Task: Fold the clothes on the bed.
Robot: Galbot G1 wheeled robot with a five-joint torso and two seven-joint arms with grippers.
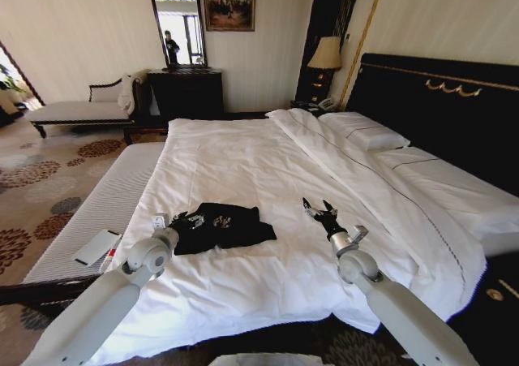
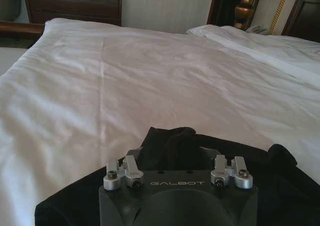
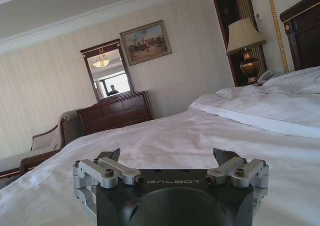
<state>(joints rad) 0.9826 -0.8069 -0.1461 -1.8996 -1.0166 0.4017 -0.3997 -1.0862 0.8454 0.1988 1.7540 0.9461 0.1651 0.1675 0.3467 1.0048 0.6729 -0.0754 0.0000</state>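
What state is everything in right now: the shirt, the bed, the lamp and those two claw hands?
Black T-shirt: bunched and partly folded on the duvet, not yet a neat fold.
Left gripper: at the T-shirt's edge, fingers down in the cloth.
Right gripper: open, above bare duvet, holding nothing.
Bed: made, white duvet spread with light wrinkles.
Pillow: lying flat by the headboard.
Lamp: upright on the nightstand.

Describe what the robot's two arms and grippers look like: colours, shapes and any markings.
Both arms are smooth, pale grey-white tubes with rounded, ball-like wrist joints. The left gripper and right gripper each have a matte black body carrying silver metal linkages fastened with dark bolts, and black fingers tapering to points. Each body bears "GALBOT" lettering in pale capitals. No loose cables show.
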